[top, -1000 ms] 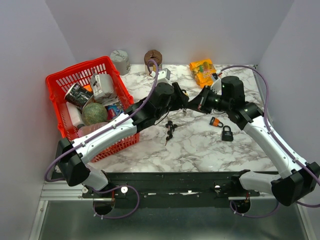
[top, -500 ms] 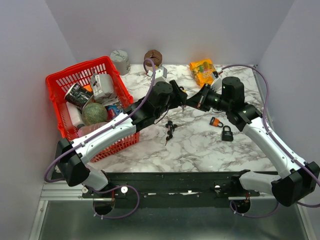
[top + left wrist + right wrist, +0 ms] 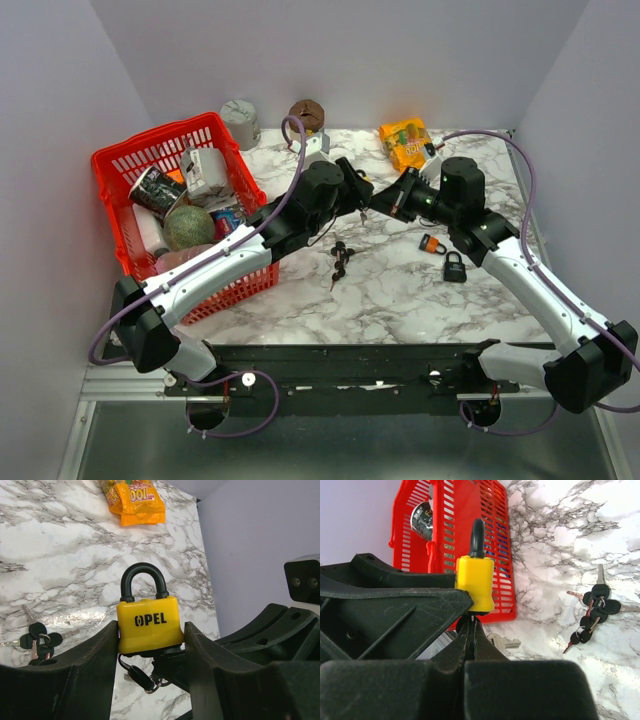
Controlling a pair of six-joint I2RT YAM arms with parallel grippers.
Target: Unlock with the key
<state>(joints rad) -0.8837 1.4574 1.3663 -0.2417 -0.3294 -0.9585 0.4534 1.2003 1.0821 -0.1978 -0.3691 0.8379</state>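
My left gripper point(image 3: 150, 636) is shut on a yellow OPEL padlock point(image 3: 148, 624) and holds it upright above the marble table, with its black shackle closed. In the top view the left gripper point(image 3: 360, 194) meets my right gripper point(image 3: 381, 201) at mid table. My right gripper point(image 3: 472, 624) is shut on a thin key point(image 3: 473, 616) that points into the bottom of the padlock point(image 3: 475, 582). A spare black key on a ring point(image 3: 141, 676) hangs under the padlock.
A bunch of black keys point(image 3: 340, 258) lies on the marble in front of the grippers. A small orange padlock point(image 3: 432, 243) and a black one point(image 3: 454, 268) lie to the right. A red basket point(image 3: 130, 160) full of items stands at left, and an orange snack bag point(image 3: 405, 143) at the back.
Both grippers have shifted a little back and to the left together. The right gripper has stayed shut against the padlock's underside.
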